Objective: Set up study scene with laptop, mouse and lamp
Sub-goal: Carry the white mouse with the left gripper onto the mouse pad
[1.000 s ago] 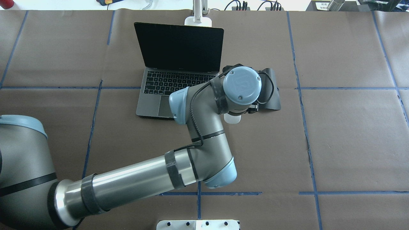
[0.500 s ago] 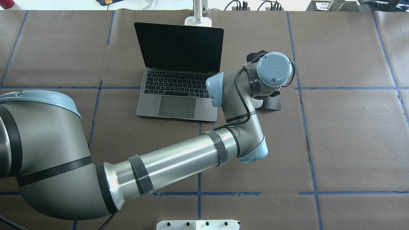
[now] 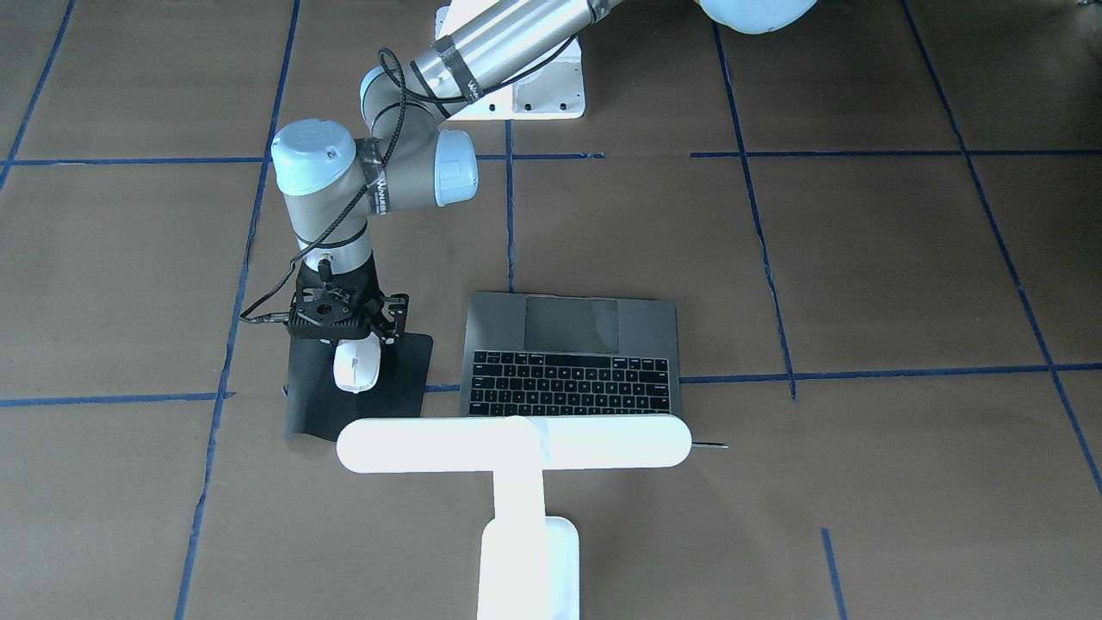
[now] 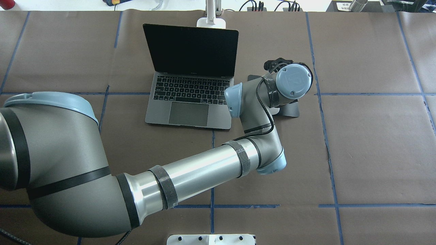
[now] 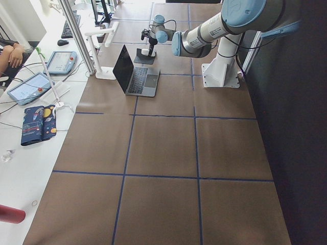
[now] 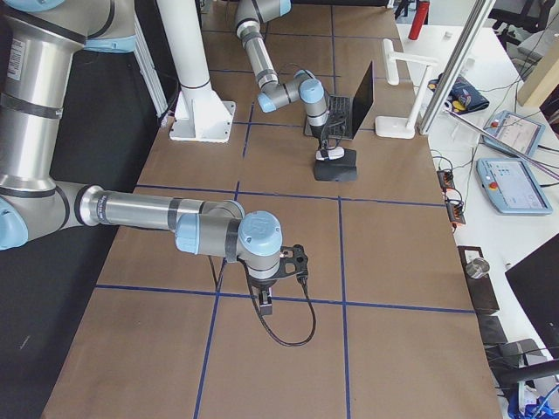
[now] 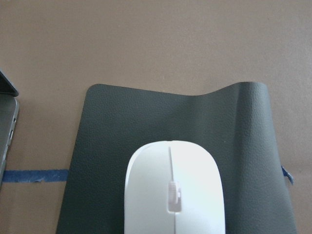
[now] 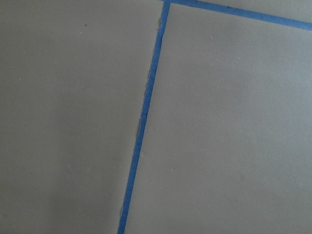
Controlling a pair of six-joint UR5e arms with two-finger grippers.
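The laptop [image 3: 572,357] stands open on the table, and it also shows in the overhead view [image 4: 190,98]. The white lamp [image 3: 516,443] stands behind it, its bar head over the screen's top edge. The white mouse [image 3: 355,368] is at the black mat [image 3: 400,387], to the right of the laptop from my side. My left gripper [image 3: 351,353] points down at a slight tilt, shut on the mouse; its fingers are hidden under the wrist. The left wrist view shows the mouse [image 7: 174,190] close above the mat [image 7: 122,126]. My right gripper [image 6: 266,301] hangs well above bare table; I cannot tell its state.
The white robot base stand [image 3: 551,90] with bolt holes sits at my edge of the table. Blue tape lines cross the brown table paper [image 8: 146,112]. Tablets and cables lie on the white bench beyond the lamp [image 6: 511,188].
My left arm has swung right from the laptop's front corner, carrying the mouse, to over the black mat. In the last half second it moved only slightly.
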